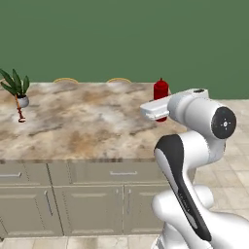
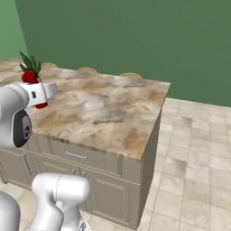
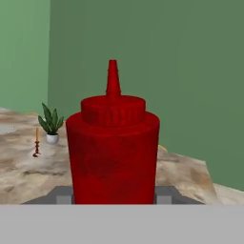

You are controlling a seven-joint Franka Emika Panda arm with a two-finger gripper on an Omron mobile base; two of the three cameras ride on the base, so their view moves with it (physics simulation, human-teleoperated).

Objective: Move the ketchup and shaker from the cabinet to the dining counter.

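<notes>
Hand view puts the ketchup (image 3: 113,152) right before us, upright, its body rising between the two grey finger tips, which sit against its sides low down; we judge our gripper (image 3: 114,195) closed on the bottle at a middling width. In the left base view the ketchup (image 1: 161,91) stands over the dining counter (image 1: 82,126), near that slab's far right corner, and its base shows below the hand, held up clear of the marble. Far across the counter from the bottle stand a potted plant (image 1: 17,87) and, just beside it, a thin candlestick (image 1: 20,114).

What could go wrong, in our judgement: the bottle is near the counter's end, so a sideways drag on release could nudge it over. As the base isn't yet resting flat, letting go would drop and topple it. Pulling back before the fingers clear its sides could also tip it. The shaker remains to be fetched.
</notes>
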